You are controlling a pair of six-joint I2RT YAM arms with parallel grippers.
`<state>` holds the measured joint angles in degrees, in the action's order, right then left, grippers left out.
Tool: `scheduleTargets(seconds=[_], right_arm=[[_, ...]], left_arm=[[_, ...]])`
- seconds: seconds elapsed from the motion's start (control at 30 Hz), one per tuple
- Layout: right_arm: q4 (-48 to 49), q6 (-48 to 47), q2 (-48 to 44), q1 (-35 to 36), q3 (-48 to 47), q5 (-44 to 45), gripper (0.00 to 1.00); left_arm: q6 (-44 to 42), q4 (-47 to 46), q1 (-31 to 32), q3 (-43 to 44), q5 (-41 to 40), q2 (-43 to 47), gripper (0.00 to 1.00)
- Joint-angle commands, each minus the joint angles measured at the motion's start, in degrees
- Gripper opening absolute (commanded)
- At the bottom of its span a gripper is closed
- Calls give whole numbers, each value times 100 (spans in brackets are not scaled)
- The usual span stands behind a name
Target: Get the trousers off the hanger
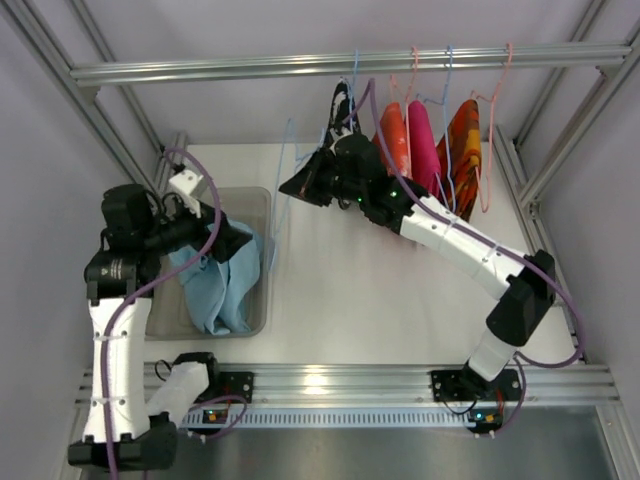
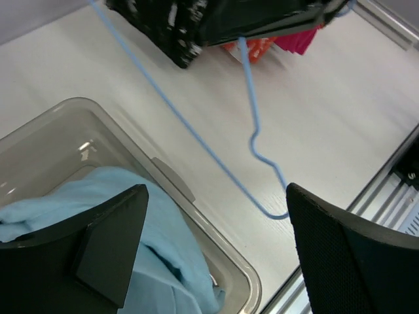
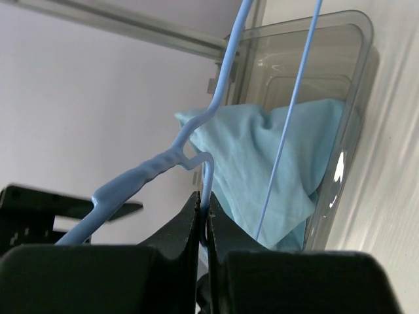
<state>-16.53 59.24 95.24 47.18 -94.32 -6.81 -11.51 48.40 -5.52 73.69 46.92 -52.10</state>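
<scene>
clear bin [image 1: 262, 196] holds the light blue trousers [image 1: 225, 290], bunched inside, off the hanger [image 3: 222, 85]. the bare hanger is pinched at its wire by the right gripper [image 3: 203, 203], jaws pressed together. left gripper [image 2: 216, 196] spread wide over the bin, holding nothing. next, likely: move left to the hanger and close on it, taking it from the right.

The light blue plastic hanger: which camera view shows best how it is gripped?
The right wrist view: the light blue plastic hanger is pinched in the shut right gripper. The left wrist view shows only its bare lower frame; the top external view, faint thin lines.
</scene>
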Motion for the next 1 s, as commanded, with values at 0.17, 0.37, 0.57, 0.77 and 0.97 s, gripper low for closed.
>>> scheduleTargets(seconds=[0.17, 0.37, 0.57, 0.77, 0.97], right_arm=[[-702, 386, 566, 318, -754, 575, 0], [-632, 351, 513, 353, -789, 593, 0], [-623, 334, 416, 353, -789, 575, 0], [-588, 298, 285, 345, -710, 558, 0], [-492, 246, 179, 345, -640, 558, 0]], left_arm=[[403, -454, 2150, -4, -2130, -424, 89], [220, -850, 3213, 49, -3741, -881, 88], [281, -955, 3848, -74, -4901, -1259, 77], [333, -1008, 3839, -21, -5333, -1233, 35], [597, -920, 3839, -83, -5255, -969, 0]])
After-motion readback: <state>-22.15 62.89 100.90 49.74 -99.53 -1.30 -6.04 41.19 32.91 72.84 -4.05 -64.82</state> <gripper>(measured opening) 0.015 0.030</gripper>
